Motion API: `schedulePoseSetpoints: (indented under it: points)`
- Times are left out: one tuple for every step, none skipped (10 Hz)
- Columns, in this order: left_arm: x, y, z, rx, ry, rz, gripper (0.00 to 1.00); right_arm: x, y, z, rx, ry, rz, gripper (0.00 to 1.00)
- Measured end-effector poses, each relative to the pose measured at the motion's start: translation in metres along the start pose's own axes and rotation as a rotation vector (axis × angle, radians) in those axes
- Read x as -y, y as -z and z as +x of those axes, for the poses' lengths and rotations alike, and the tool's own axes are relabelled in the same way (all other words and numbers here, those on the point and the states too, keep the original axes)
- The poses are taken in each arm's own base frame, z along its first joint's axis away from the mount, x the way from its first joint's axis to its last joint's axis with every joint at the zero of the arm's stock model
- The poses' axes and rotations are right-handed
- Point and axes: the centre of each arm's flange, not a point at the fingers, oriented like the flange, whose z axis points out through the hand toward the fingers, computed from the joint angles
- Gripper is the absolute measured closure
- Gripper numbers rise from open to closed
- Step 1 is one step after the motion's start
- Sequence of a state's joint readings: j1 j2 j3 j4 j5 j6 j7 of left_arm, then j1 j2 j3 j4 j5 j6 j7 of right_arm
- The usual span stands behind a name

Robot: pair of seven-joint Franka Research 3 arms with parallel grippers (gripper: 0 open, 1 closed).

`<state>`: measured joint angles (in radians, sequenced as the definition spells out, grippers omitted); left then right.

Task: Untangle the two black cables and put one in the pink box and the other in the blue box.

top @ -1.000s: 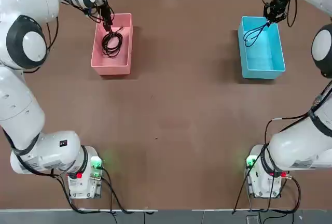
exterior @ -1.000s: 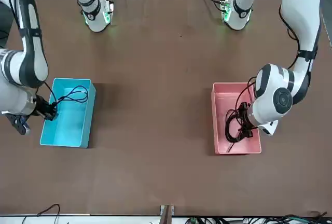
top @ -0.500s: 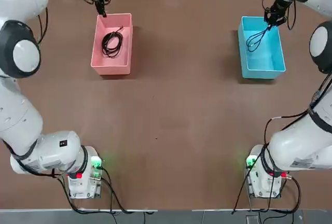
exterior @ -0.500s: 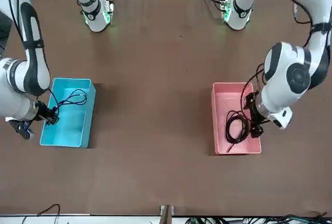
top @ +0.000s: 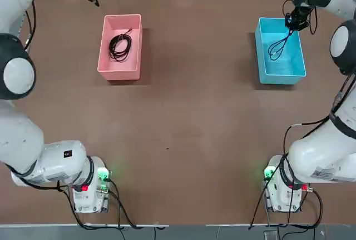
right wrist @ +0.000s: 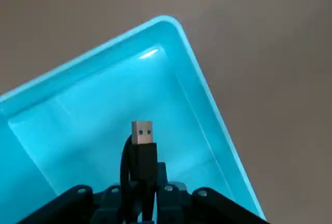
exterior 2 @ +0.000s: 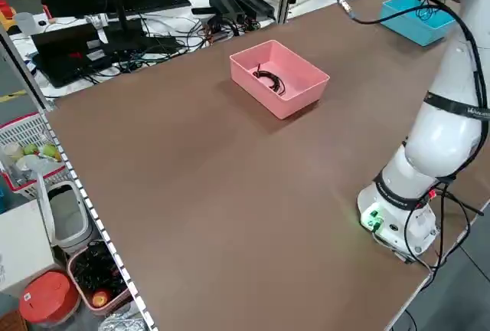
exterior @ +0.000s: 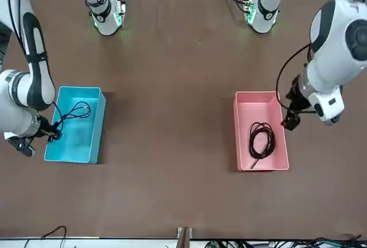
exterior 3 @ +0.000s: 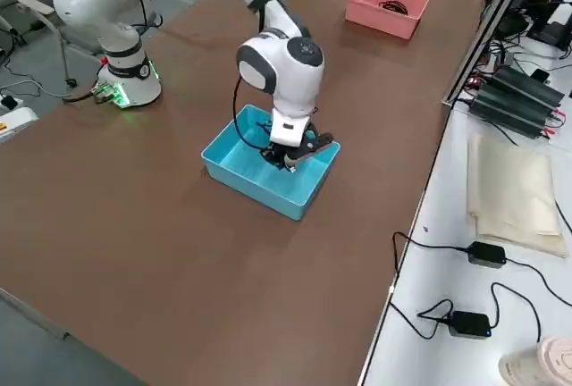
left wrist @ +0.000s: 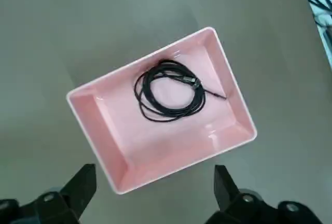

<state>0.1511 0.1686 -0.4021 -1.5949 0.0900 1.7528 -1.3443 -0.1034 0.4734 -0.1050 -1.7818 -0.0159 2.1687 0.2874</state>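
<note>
Cables: one coiled [left wrist: 171, 90] in pink box; right tool [right wrist: 142, 182] grips other, left tool [left wrist: 155, 195] open.

Right wrist view crops the blue box [right wrist: 88, 130].

Right gripper [right wrist: 148, 187] (cable and all) obstructs the blue box [right wrist: 129, 99].

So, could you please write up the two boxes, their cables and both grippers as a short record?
pink box: holds one coiled cable
blue box: second cable hangs into it
left gripper: open, beyond the pink box's outer side
right gripper: shut on the second cable, at the blue box
</note>
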Motion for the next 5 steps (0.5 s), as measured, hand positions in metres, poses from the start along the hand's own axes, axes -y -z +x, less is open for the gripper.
schedulePoseSetpoints:
  points:
    - [0.009,0.016,-0.003,-0.009,-0.093,-0.001,0.0,0.001,-0.009,0.001,0.006,0.009,-0.005,0.92]
    - [0.017,0.031,-0.006,-0.002,-0.193,-0.009,0.0,0.001,-0.012,0.001,0.008,0.014,-0.006,0.91]
    - [0.028,0.044,-0.004,0.024,-0.311,-0.008,0.0,0.002,-0.012,0.001,0.008,0.018,-0.006,0.87]
    - [0.043,0.058,0.003,0.062,-0.447,0.006,0.0,0.003,-0.011,0.001,0.007,0.022,-0.005,0.83]
    - [0.059,0.076,0.015,0.097,-0.598,0.023,0.0,0.004,-0.011,0.001,0.006,0.026,-0.005,0.69]
